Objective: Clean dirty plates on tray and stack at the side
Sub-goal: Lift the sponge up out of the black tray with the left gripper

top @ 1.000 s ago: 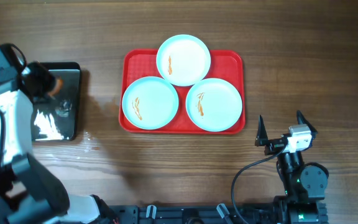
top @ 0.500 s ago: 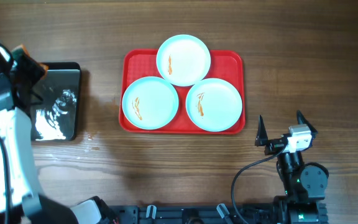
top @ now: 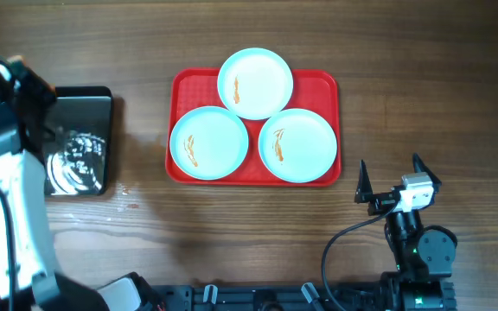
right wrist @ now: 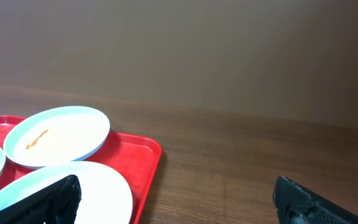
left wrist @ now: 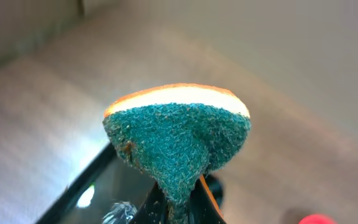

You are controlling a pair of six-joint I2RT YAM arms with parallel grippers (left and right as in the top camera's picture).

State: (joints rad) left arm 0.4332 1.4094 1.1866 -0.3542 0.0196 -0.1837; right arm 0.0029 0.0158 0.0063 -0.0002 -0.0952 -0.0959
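Left claw [left wrist: 178, 210] is clamped on a sponge [left wrist: 178, 134] (green scouring face to the lens, orange backing behind), raised by the far-left corner of the black pan [top: 80, 142]. Right claw [top: 390, 170] is parked near the front right, jaws spread wide, holding nothing. The three plates [top: 255, 82] all lie on the red tray [top: 323, 84] mid-table: one at the back overhanging the far rim, two side by side in front. Each has an orange smear, and none is stacked at the side yet. The step in hand looks like bringing the sponge to a first plate. To do it well, probably go for the near-left plate [top: 208, 142] (closest to that arm), lay the green face flat on the smear, press lightly so the plate does not skid, and keep the pinch firm. The overhead view gives the full layout and the glinting ripples in the pan, but the sponge is barely readable there. The left wrist view shows the sponge and grip close up but none of the plates. The right wrist view shows only a tray corner, parts of the plates and one smear.
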